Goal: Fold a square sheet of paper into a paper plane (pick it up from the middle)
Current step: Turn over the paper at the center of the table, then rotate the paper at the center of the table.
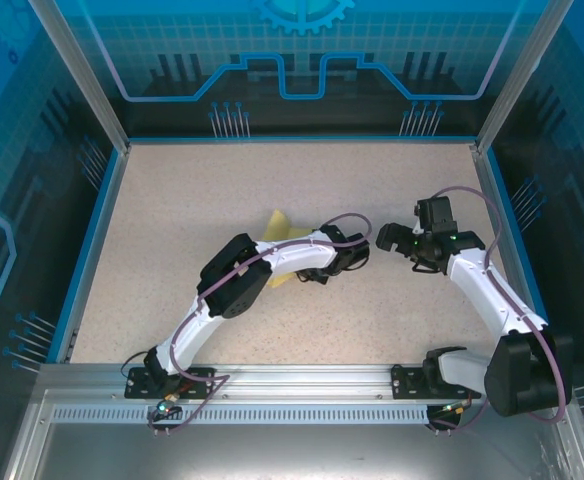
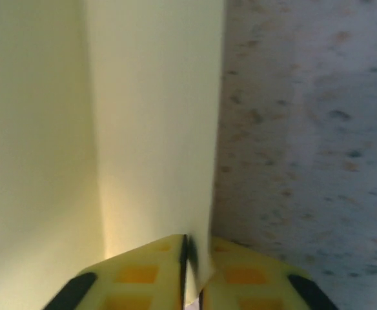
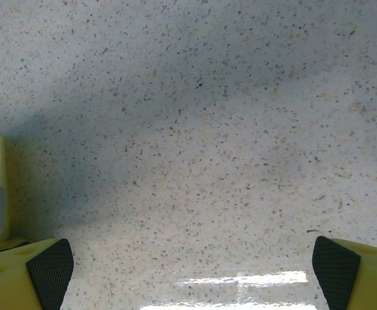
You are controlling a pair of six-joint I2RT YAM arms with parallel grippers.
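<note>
Near the middle of the table (image 1: pixel 172 200), the left gripper (image 2: pixel 188 258) is pinching the yellow paper (image 2: pixel 150 129) at its edge, and that is where trouble could be starting. Its fingers (image 2: pixel 137 274) are standing almost together, leaving just a thin slit, and a small corner of the paper's edge is sitting in that slit. With so slight a bite on so thin an edge, the paper could be slipping out or tearing if the arm is pulling sideways. Any drag across the speckled surface could also be skewing a crease that needs to run straight.

From above, the paper is lying partly under the left arm, with one pale corner poking out beyond the forearm; how many folds it is carrying I cannot tell. Just beside the left wrist, the right gripper (image 1: pixel 384 240) is hanging with its jaws spread wide, holding nothing and touching nothing, with bare table beneath it. If it is coming in to press while the left grip is loosening unevenly, the paper could be shifting out of line.
</note>
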